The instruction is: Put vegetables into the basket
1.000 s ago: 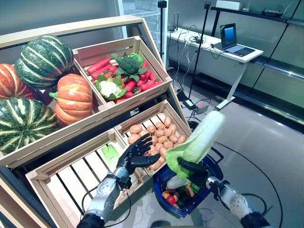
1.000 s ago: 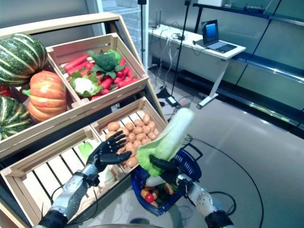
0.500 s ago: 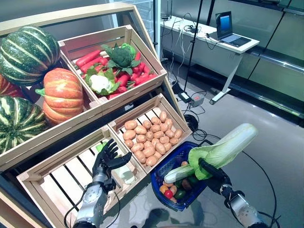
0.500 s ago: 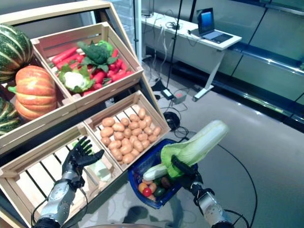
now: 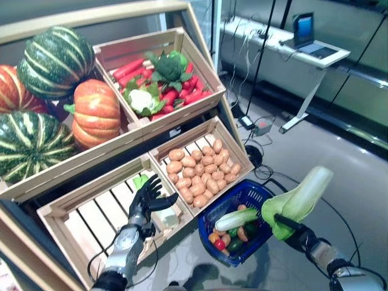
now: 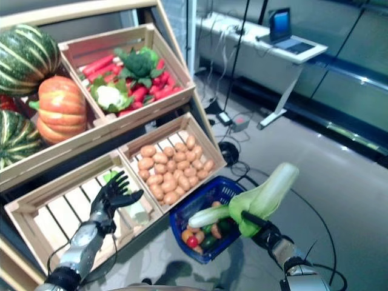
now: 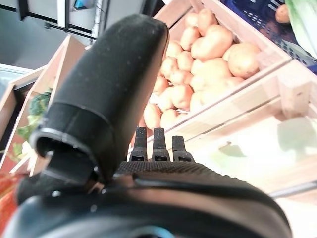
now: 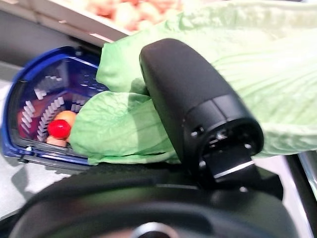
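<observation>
Left eye view: right hand (image 5: 295,233) clamped on cabbage (image 5: 298,200), held just beside the blue basket (image 5: 242,197), not yet in. Cabbage likely light; leaves soft, tear-prone, so grip the firm stalk. Left hand (image 5: 147,195) open over the lower crate (image 5: 63,209).

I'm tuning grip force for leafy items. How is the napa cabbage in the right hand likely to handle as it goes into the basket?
The napa cabbage is long and the right hand grips only its leafy end, so it will probably lever and swing. Those crumpled leaves look soft and may tear or slip. The blue basket already holds vegetables, so it may rest slanted across them.
</observation>
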Robot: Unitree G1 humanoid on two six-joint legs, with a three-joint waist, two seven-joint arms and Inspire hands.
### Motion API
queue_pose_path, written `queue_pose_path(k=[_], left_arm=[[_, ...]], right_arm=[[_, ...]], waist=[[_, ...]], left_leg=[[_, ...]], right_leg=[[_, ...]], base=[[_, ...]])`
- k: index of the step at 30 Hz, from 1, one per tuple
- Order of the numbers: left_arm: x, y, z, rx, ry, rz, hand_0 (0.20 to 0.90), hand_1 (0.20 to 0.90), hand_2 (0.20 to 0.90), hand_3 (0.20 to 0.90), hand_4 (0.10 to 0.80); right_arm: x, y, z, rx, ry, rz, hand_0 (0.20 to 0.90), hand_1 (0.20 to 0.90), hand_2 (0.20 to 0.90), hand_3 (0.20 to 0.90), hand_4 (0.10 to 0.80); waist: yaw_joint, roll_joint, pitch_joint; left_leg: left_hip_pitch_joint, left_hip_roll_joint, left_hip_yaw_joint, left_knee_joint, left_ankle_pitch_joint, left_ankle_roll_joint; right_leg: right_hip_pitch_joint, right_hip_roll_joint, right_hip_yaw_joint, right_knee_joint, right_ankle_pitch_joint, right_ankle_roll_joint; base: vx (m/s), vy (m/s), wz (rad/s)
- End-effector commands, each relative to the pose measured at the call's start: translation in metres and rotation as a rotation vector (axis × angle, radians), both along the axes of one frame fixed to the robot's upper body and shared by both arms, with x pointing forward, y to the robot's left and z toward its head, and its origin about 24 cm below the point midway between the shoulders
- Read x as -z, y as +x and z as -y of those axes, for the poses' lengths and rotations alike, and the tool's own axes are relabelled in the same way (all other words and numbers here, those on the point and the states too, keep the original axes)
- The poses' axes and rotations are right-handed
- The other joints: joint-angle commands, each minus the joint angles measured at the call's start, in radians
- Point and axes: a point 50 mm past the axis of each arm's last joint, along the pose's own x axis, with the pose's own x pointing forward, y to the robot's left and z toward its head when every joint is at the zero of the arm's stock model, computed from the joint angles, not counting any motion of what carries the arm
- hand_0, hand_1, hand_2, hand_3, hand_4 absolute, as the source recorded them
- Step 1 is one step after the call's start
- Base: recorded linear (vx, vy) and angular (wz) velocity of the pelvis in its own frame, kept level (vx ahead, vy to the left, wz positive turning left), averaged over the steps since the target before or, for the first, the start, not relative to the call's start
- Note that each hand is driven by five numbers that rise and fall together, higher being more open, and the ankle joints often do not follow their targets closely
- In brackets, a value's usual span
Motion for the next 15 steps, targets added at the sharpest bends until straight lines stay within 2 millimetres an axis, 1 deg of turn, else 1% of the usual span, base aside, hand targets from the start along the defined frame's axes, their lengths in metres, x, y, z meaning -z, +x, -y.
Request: queue_pose_path(k=[1,3,4,5,6,8,10,13,14,15], left_arm=[[-0.101,0.057,0.006,0.003,0.007,0.451,0.9,0.9,0.9,0.9,0.8],[-0.112,0.059,0.006,-0.017,0.033,0.505,0.9,0.9,0.9,0.9,0.8],[-0.114,0.059,0.006,-0.022,0.045,0.516,0.9,0.9,0.9,0.9,0.8],[-0.123,0.061,0.006,-0.037,0.08,0.561,0.9,0.9,0.9,0.9,0.8],[-0.125,0.061,0.007,-0.044,0.094,0.573,0.9,0.9,0.9,0.9,0.8],[-0.138,0.062,0.007,-0.066,0.136,0.634,0.9,0.9,0.9,0.9,0.8],[-0.144,0.063,0.006,-0.074,0.135,0.656,0.9,0.9,0.9,0.9,0.8],[-0.151,0.063,0.007,-0.086,0.14,0.695,0.9,0.9,0.9,0.9,0.8],[-0.154,0.063,0.008,-0.09,0.143,0.713,0.9,0.9,0.9,0.9,0.8],[-0.157,0.064,0.007,-0.096,0.148,0.726,0.9,0.9,0.9,0.9,0.8]], right_arm=[[-0.083,0.079,0.001,-0.089,-0.06,0.32,0.3,0.3,0.3,0.3,0.4],[-0.091,0.083,0.002,-0.111,-0.066,0.346,0.3,0.3,0.3,0.3,0.4],[-0.092,0.084,0.002,-0.117,-0.066,0.347,0.3,0.3,0.3,0.3,0.4],[-0.096,0.085,0.004,-0.138,-0.083,0.353,0.3,0.3,0.3,0.3,0.4],[-0.096,0.086,0.004,-0.147,-0.087,0.351,0.3,0.3,0.3,0.3,0.4],[-0.103,0.088,0.009,-0.155,-0.087,0.372,0.3,0.3,0.3,0.3,0.4],[-0.107,0.089,0.011,-0.155,-0.079,0.381,0.3,0.3,0.3,0.3,0.4],[-0.112,0.092,0.012,-0.145,-0.06,0.405,0.3,0.3,0.3,0.3,0.4],[-0.116,0.094,0.011,-0.14,-0.047,0.421,0.3,0.3,0.3,0.3,0.4],[-0.119,0.096,0.011,-0.131,-0.033,0.431,0.3,0.3,0.3,0.3,0.4]], waist=[[0.013,-0.003,0.12],[0.012,0.0,0.147],[0.012,0.0,0.149],[0.014,0.004,0.167],[0.014,0.004,0.167],[0.015,0.012,0.197],[0.015,0.016,0.206],[0.014,0.022,0.221],[0.012,0.024,0.23],[0.011,0.027,0.233]], left_leg=[[-0.161,0.011,-0.036,0.293,-0.109,-0.01],[-0.242,0.016,-0.042,0.408,-0.165,-0.003],[-0.256,0.016,-0.044,0.424,-0.175,-0.001],[-0.312,0.008,-0.059,0.5,-0.208,0.009],[-0.324,0.006,-0.06,0.511,-0.215,0.011],[-0.402,-0.002,-0.07,0.62,-0.261,0.022],[-0.431,-0.005,-0.071,0.655,-0.278,0.029],[-0.48,-0.009,-0.077,0.724,-0.308,0.031],[-0.506,-0.008,-0.079,0.761,-0.325,0.035],[-0.518,-0.006,-0.085,0.803,-0.368,0.031]], right_leg=[[-0.145,-0.084,-0.029,0.3,-0.068,-0.079],[-0.226,-0.11,-0.019,0.421,-0.113,-0.087],[-0.24,-0.113,-0.016,0.439,-0.121,-0.089],[-0.297,-0.134,-0.008,0.525,-0.145,-0.092],[-0.31,-0.138,-0.006,0.539,-0.151,-0.093],[-0.398,-0.169,0.004,0.662,-0.186,-0.098],[-0.438,-0.18,0.01,0.708,-0.2,-0.099],[-0.499,-0.196,0.02,0.779,-0.221,-0.099],[-0.535,-0.204,0.031,0.82,-0.233,-0.099],[-0.555,-0.208,0.046,0.864,-0.27,-0.09]], base=[[-0.267,0.026,0.1],[-0.195,0.039,0.08],[-0.149,0.055,0.08],[-0.099,0.045,0.09],[-0.152,0.063,0.09],[-0.118,0.049,0.12],[-0.072,0.032,0.15],[-0.052,0.032,0.12],[0.012,0.039,0.1],[0.025,0.036,0.06]])
